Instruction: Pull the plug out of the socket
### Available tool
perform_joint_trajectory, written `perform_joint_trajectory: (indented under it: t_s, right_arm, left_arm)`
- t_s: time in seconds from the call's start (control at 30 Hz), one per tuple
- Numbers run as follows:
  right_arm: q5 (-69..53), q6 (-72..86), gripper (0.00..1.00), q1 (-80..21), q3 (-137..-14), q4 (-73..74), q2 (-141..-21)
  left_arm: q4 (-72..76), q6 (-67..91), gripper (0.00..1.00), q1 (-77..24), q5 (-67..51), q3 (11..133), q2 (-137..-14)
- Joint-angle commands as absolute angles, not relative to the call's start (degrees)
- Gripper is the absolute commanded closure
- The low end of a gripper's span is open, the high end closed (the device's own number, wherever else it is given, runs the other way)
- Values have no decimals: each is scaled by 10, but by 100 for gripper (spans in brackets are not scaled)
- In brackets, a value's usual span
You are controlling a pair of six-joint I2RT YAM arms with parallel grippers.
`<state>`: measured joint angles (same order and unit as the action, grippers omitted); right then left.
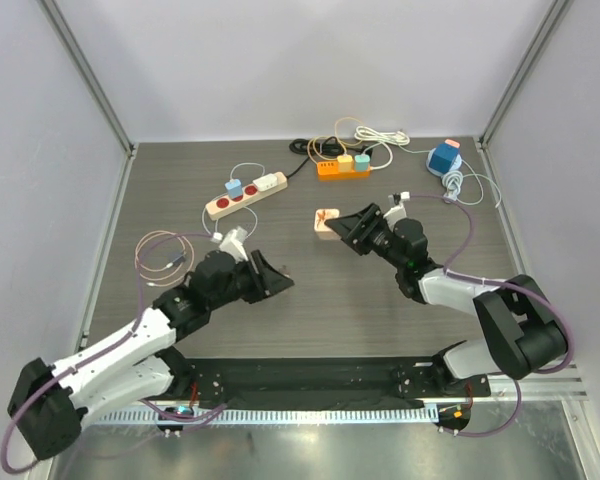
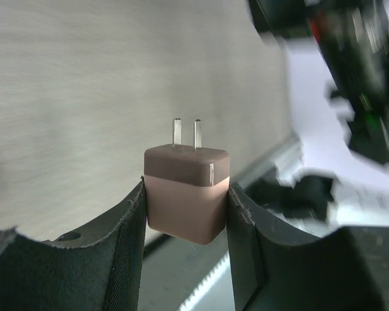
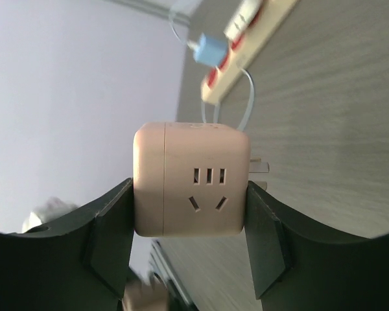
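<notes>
The left gripper (image 1: pixel 277 279) clamps the plug (image 2: pixel 187 201) — prongs bare — while the right gripper (image 1: pixel 342 226) grips the peach cube socket (image 3: pixel 191 188).

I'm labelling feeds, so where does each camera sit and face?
Top external: above and behind, looking down at the table; left arm and right arm show.
Left wrist: on left arm, facing along left pincer at its plug.
Right wrist: on right arm, facing along right pincer at its cube socket.
Shared: cube socket, in top external and right wrist.
</notes>
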<state>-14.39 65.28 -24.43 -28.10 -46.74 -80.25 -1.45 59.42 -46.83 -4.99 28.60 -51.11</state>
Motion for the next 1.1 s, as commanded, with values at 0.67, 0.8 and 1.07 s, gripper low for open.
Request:
perform_joint_trajectory:
  t_s: [0.67,0.8,1.07]
  right_arm:
    - [-237,381,99,-303,-285,-145,-702]
    - [-244,372,99,-312,-292,-142,-733]
    - [-274,342,97,-321,-314,-140,-789]
  left_arm:
    - [-187,499,100,115,-93,489,-790]
    - [-228,474,100,129,-77,560,-881]
    - [-215,469,87,167,-66,609,-953]
